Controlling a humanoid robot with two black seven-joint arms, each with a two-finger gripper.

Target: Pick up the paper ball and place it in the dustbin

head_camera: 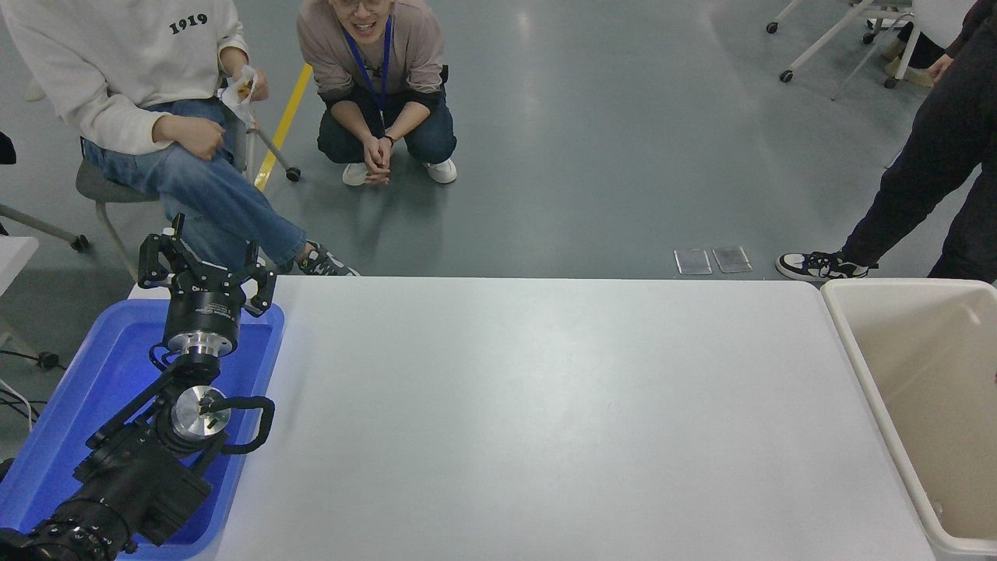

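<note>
The cream-beige dustbin (919,366) stands at the table's right end, cut off by the picture's right edge. The paper ball is out of view. My right arm and gripper are out of view. My left arm is parked at the lower left over a blue tray. Its gripper (206,265) is open and empty, pointing away from me above the tray's far end.
The bright blue tray (93,374) lies at the table's left end under the left arm. The white table (545,405) spans the middle. One person sits at the top left, one crouches at the top middle, and one stands at the top right by the dustbin.
</note>
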